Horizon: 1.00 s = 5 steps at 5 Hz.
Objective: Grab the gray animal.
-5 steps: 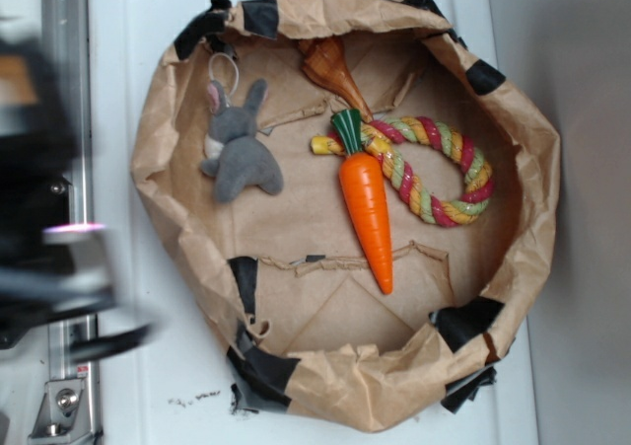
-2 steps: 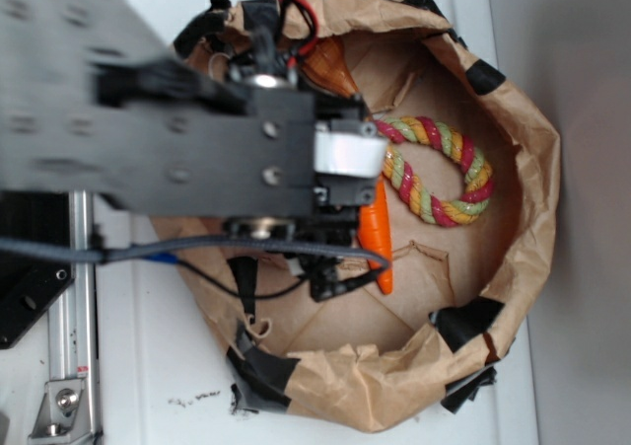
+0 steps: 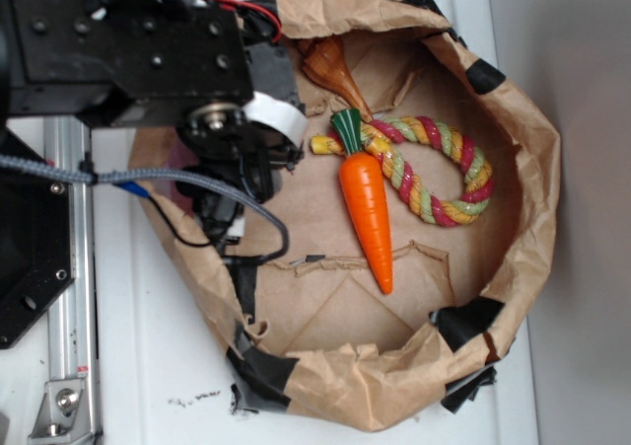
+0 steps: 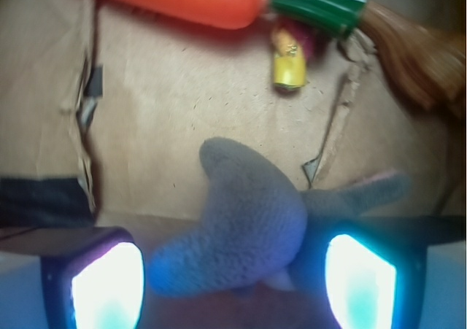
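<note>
The gray animal, a small gray plush rabbit, lies on the brown paper floor of the bag. In the wrist view it fills the gap between my two glowing pads, with one ear stretching right. My gripper is open, jaws either side of the rabbit's body without closing on it. In the exterior view the arm hangs over the bag's left side and hides the rabbit. The orange carrot lies to the right.
A multicolored rope ring lies beside the carrot, with a brown wooden piece at the back. The crumpled paper bag wall with black tape patches rings everything. The carrot's green top and a yellow rope end show ahead.
The arm swung in from the left, passed over the bag's middle, then drew back to the left side and dropped over the rabbit, which it now covers.
</note>
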{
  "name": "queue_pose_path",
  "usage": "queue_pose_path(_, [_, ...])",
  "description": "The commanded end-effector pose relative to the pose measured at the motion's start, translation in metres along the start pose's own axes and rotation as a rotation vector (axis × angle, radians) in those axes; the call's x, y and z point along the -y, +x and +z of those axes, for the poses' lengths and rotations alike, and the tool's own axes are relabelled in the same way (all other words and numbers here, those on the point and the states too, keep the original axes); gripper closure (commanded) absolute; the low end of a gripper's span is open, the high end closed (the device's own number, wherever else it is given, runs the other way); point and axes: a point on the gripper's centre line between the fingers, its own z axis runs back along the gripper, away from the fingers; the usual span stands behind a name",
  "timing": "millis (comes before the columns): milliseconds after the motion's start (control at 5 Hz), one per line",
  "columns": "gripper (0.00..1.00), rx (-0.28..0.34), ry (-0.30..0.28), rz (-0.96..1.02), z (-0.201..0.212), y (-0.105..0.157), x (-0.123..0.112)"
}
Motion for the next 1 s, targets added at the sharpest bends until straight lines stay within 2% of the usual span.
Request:
queue_pose_path(0, [0.0,0.017,0.15,-0.052,-0.023,0.018,-0.014])
queue_pose_path(200, [1.0,0.024,0.186,-0.024,-0.026,0.019,-0.015])
queue_pose_path(600, [1.0,0.073,0.219,-0.005,-0.013,0.023,-0.019])
queue_pose_path(800, [1.0,0.098,0.212,0.018,-0.001,0.029,-0.021])
